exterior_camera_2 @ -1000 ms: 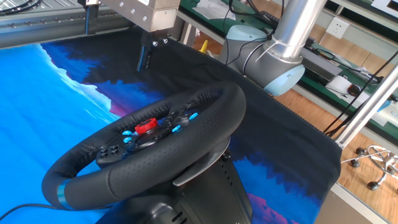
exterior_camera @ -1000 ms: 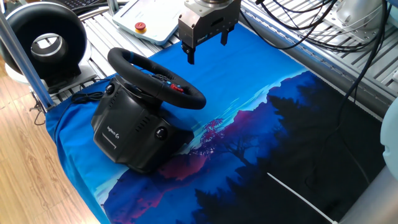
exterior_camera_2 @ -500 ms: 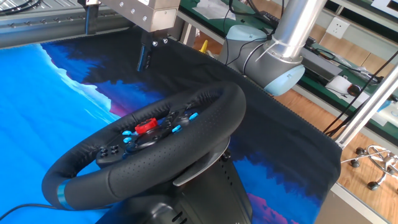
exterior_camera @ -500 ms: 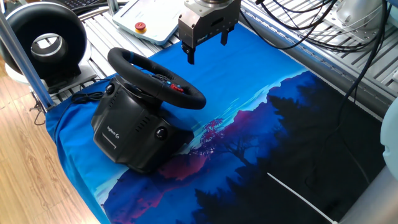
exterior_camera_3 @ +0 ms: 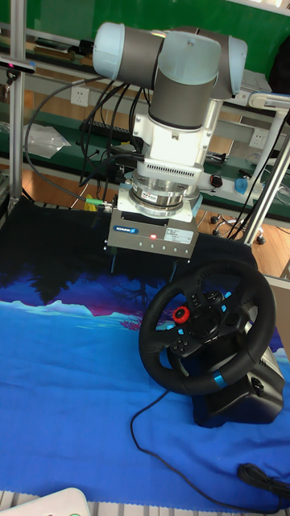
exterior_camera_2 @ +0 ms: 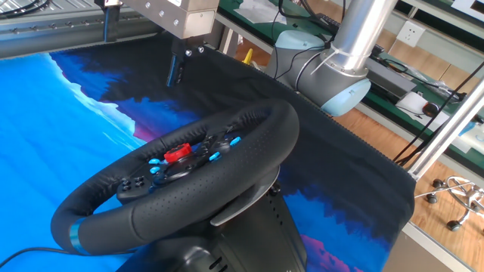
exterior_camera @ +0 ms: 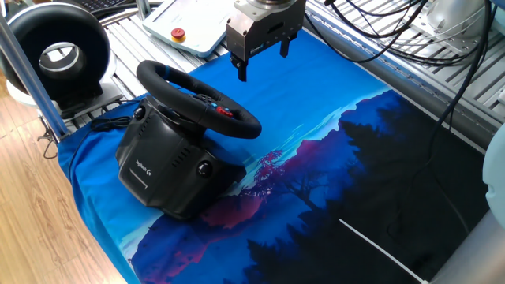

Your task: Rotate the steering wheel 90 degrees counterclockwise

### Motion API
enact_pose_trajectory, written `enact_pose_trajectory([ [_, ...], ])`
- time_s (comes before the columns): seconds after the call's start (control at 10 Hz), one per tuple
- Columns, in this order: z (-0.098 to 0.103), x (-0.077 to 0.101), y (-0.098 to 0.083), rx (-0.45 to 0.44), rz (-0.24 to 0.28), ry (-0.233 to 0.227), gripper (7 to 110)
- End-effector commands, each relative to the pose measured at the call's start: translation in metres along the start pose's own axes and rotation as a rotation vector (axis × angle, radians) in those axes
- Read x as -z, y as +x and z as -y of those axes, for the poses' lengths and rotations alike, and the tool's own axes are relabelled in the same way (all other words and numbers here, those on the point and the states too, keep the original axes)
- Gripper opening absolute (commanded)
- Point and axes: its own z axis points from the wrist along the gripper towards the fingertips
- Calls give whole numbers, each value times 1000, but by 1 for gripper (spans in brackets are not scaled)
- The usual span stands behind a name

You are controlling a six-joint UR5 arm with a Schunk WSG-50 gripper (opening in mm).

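Observation:
The steering wheel (exterior_camera: 239, 125) is a black rim tilted up on a bulky black base (exterior_camera: 162, 170) at the left of the blue cloth. Its hub carries a red button (exterior_camera_2: 176, 153) and small blue ones. A blue stripe (exterior_camera_2: 74, 238) marks the rim's near-left end; in the tall fixed view the stripe (exterior_camera_3: 219, 377) sits at the lower right of the rim (exterior_camera_3: 153, 339). My gripper (exterior_camera: 263, 61) hangs open above the cloth just behind the wheel, touching nothing. In the other views the gripper (exterior_camera_2: 141, 49) (exterior_camera_3: 142, 266) shows two thin fingers spread wide apart.
A black ring-shaped device with a white centre (exterior_camera: 59, 51) stands at the back left by a metal post (exterior_camera: 31, 79). A white pendant with a red button (exterior_camera: 180, 33) lies to the left of the gripper. Cables (exterior_camera: 394, 39) run along the right back edge. The wheel's cord (exterior_camera_3: 161, 423) trails over the cloth.

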Motion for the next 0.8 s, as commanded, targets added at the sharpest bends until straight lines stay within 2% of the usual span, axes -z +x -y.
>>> enact_pose_trajectory([
  [0.0, -2, 0, 0, 0, 0, 0, 109],
  [0.1, -56, 7, 26, 71, -99, -218, 109],
  [0.2, -56, 6, 26, 71, -98, -220, 7],
  [0.7, -56, 7, 25, 68, -92, -214, 7],
])
